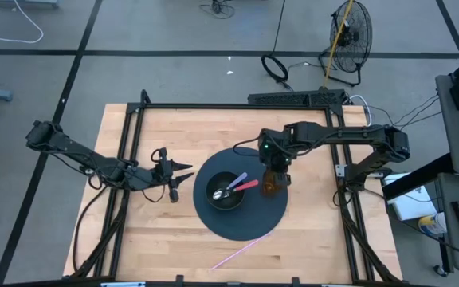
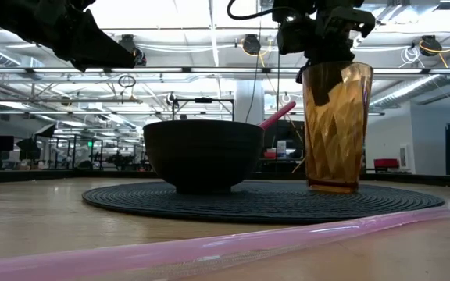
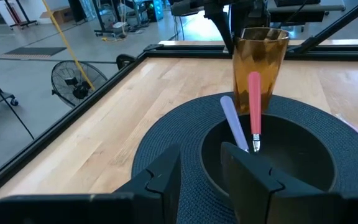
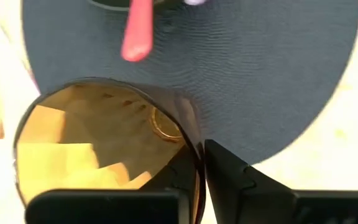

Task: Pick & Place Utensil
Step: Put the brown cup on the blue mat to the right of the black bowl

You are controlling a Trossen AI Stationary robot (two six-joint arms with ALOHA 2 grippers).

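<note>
High view: right pincer (image 1: 275,172) is clamped on the amber cup's (image 1: 271,186) rim, on the mat (image 1: 213,227) right of the bowl (image 1: 225,191). Pink utensil (image 1: 248,184) lies in the bowl. Left pincer (image 1: 183,176) is held apart, left of the mat. Risk judged: cup tipped if dragged on release.

Pale wooden table (image 1: 158,231), matt woven dark placemat (image 1: 213,227), glossy faceted amber plastic cup (image 2: 336,125), matt black bowl (image 2: 201,152).

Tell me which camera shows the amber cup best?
The low view: the amber cup stands whole and upright on the dark mat, beside the bowl. The high view shows it small under the right claw, the left wrist view most of it, base hidden, and the right wrist view its rim and inside.
</note>
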